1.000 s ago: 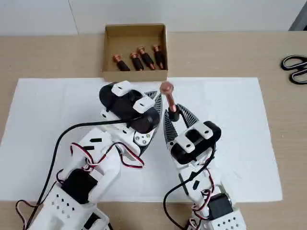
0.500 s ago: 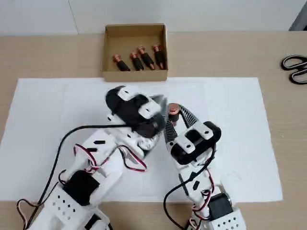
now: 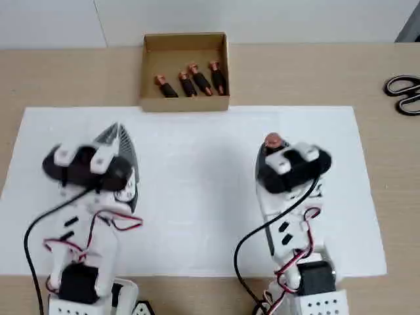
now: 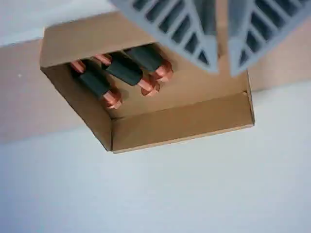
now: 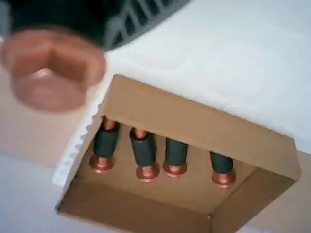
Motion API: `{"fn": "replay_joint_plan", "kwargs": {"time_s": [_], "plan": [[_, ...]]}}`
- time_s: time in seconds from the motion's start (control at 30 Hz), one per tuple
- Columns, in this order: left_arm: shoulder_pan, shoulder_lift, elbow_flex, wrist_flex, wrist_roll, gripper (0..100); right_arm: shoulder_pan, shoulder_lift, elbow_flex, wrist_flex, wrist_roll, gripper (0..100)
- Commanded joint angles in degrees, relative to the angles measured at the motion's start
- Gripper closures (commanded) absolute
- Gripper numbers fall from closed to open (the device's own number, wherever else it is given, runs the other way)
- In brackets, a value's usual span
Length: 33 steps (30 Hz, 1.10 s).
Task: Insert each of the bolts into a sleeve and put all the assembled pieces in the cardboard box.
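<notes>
The cardboard box [image 3: 184,103] sits on the tabletop [image 3: 315,72] at the far edge of a white sheet [image 3: 197,184]. Inside it we see four assembled pieces [image 3: 199,80] lying side by side, copper heads toward its far wall. The left gripper [image 4: 223,63] hangs over the sheet, short of the box and off to its left. We find its fingers [image 4: 194,29] drawn almost together, with a narrow slit between them and nothing held. The right gripper [image 3: 272,147] hangs short of the box and to its right, its fingers closed on a bolt [image 3: 272,140] whose copper head points toward the box. We cannot tell whether a sleeve is on it. Scissors [image 3: 403,92] lie well to the right of the box.
</notes>
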Motion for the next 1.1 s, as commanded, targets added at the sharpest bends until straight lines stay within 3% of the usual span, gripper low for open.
{"fn": "replay_joint_plan", "kwargs": {"time_s": [0.0, 0.33, 0.6, 0.8, 1.07], "plan": [[-0.5, -8.4, 5.5, -0.1, 0.0, 99, 0.8, 13.1, -14.3, -0.1, 0.2, 99.5], [-0.6, -13.3, 11.0, -12.8, 3.3, 99, -1.8, 57.3, -41.8, -17.5, 0.4, 99.5], [-1.3, -13.3, 12.9, -13.5, 4.8, 99, -4.4, 84.7, -66.3, -18.3, 0.5, 99.5], [-9.8, -13.3, 13.2, -13.5, 5.1, 99, -4.5, 105.7, -88.1, -18.4, 0.6, 99.5], [-13.2, -13.3, 14.1, -13.7, 5.2, 99, -7.4, 132.4, -118.4, -18.0, 11.2, 99.5]]}}
